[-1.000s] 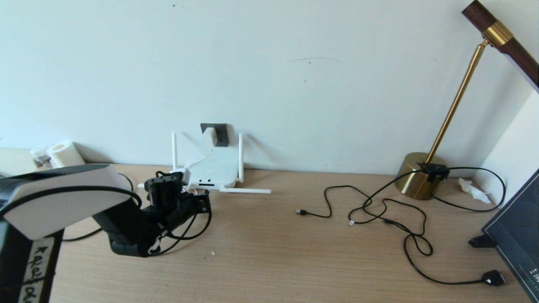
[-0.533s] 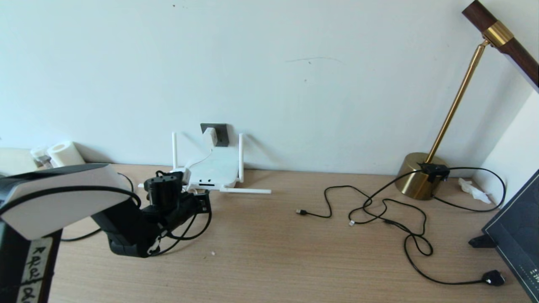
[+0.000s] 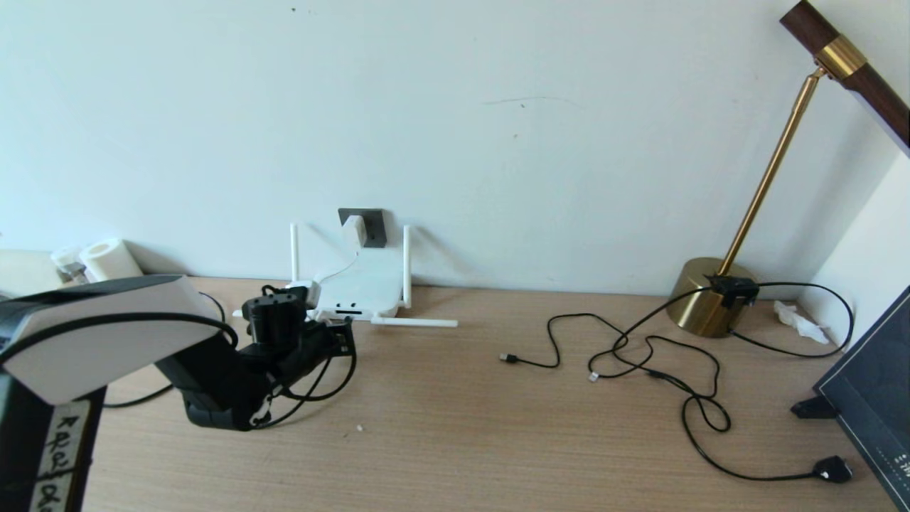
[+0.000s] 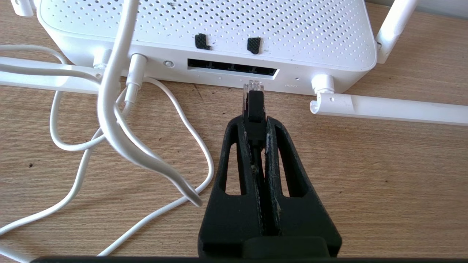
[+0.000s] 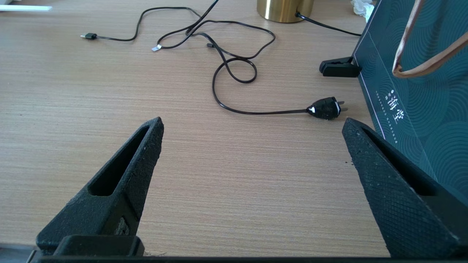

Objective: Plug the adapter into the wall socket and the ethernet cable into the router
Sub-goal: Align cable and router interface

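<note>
Left wrist view shows the left claw (image 4: pixel 255 124) clenched on the ethernet cable (image 4: pixel 253 95) just behind its plug, so the clear tip points at 12 o'clock to the router (image 4: pixel 204 29) ports, just short of them, while the right claw (image 5: pixel 252 146) waits released over the tabletop (image 5: pixel 234 175) and the adapter (image 3: pixel 353 229) sits in the wall socket (image 3: pixel 374 226).

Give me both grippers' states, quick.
Left gripper: jaws shut on the ethernet cable, its plug just short of the router ports.
Right gripper: jaws open, empty.

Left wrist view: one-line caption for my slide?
Left gripper pinches the ethernet cable plug just short of the router port row.
</note>
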You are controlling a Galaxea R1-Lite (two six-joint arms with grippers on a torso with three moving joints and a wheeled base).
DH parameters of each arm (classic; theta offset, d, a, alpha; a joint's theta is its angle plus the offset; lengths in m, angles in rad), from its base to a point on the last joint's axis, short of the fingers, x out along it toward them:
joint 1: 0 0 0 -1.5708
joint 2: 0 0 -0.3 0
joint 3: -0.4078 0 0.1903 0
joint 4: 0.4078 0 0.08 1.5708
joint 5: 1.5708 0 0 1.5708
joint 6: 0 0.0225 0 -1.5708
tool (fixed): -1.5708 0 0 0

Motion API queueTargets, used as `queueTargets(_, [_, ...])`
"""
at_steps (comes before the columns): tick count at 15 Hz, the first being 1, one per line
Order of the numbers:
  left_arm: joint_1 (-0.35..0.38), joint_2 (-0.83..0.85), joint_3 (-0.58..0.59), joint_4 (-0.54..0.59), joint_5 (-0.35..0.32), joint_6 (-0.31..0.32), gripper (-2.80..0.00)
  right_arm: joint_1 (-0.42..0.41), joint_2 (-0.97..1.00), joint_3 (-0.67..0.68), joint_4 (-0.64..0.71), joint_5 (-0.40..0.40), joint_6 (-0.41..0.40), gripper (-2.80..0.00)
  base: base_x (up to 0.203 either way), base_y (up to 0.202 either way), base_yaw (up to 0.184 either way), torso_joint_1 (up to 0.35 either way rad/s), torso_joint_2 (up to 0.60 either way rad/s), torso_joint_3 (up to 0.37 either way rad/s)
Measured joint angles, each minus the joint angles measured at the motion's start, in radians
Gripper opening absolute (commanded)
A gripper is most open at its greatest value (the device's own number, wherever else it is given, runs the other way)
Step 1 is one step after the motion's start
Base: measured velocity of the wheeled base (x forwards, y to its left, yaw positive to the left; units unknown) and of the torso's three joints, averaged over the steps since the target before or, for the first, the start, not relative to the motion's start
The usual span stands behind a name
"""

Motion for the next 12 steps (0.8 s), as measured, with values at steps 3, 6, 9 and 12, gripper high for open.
queueTargets(3, [0.006,0.000,-0.004,0.001,-0.001,0.000,-2.80,0.000,0.000,0.000,0.000,0.000,0.000,0.00,0.000,0.000,0.000,0.000,0.00,0.000])
queueTargets(6, [0.012,0.001,-0.017,0.006,-0.002,0.000,-2.80,0.000,0.000,0.000,0.000,0.000,0.000,0.00,0.000,0.000,0.000,0.000,0.00,0.000])
queueTargets(9, [0.013,0.005,-0.024,0.007,-0.003,0.000,-2.80,0.000,0.000,0.000,0.000,0.000,0.000,0.00,0.000,0.000,0.000,0.000,0.00,0.000])
queueTargets(12, [0.013,0.008,-0.032,0.009,-0.004,0.004,-2.80,0.000,0.000,0.000,0.000,0.000,0.000,0.00,0.000,0.000,0.000,0.000,0.00,0.000])
